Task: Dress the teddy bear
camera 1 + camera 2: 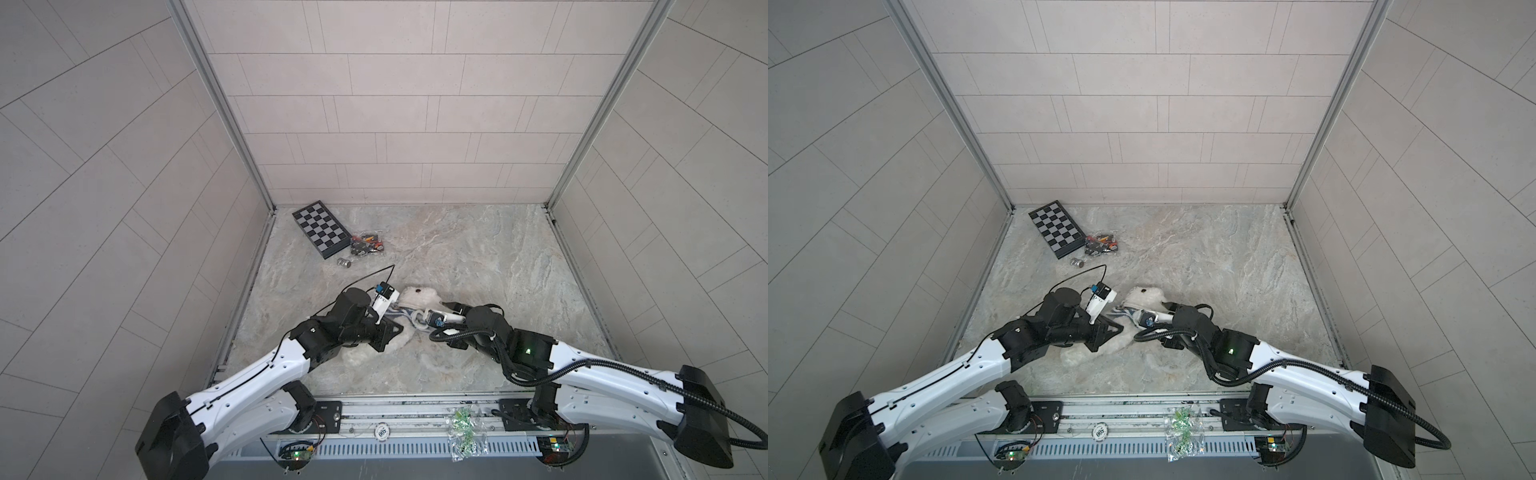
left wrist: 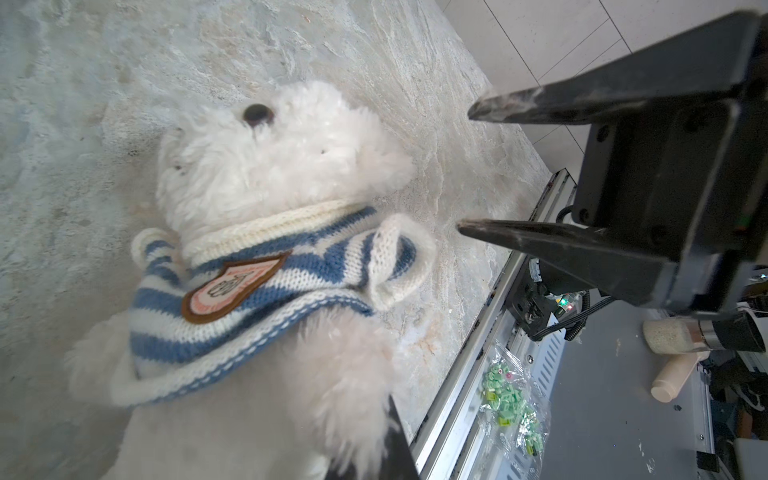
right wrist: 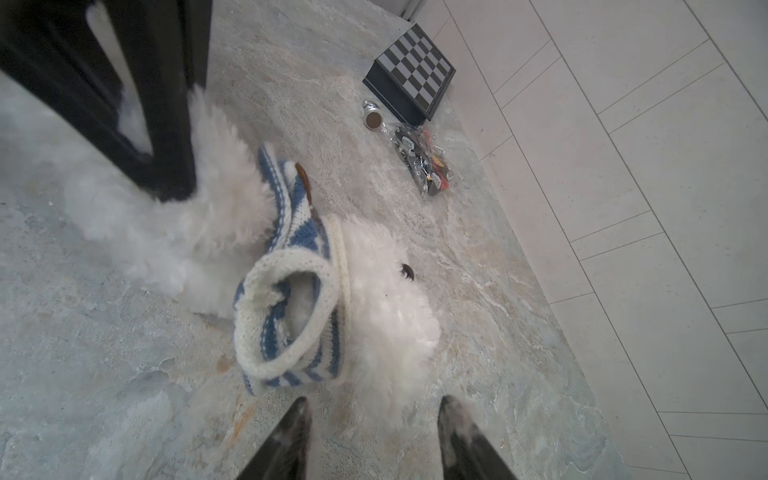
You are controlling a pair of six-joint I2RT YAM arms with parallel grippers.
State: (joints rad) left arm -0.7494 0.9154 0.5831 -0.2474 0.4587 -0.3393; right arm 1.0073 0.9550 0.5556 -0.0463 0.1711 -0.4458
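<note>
The teddy bear [image 1: 419, 297] [image 1: 1148, 297], fluffy and white, lies on its back on the stone table top. A blue-and-white striped shirt [image 2: 257, 299] [image 3: 286, 324] with a badge sits round its neck, bunched on the chest. One sleeve [image 2: 395, 257] stands open toward my right gripper. My left gripper [image 1: 397, 330] [image 2: 395, 449] is shut in the fur of the bear's lower body; its tip [image 3: 174, 191] is buried there. My right gripper [image 3: 374, 405] [image 2: 464, 169] is open beside the bear's head and sleeve, with only stray fur between its fingers.
A folded chessboard [image 1: 320, 228], a bag of small parts [image 1: 365, 245] and a small metal cylinder [image 1: 344, 262] lie at the back left. A bag of green beads [image 1: 463, 432] rests on the front rail. Tiled walls close three sides.
</note>
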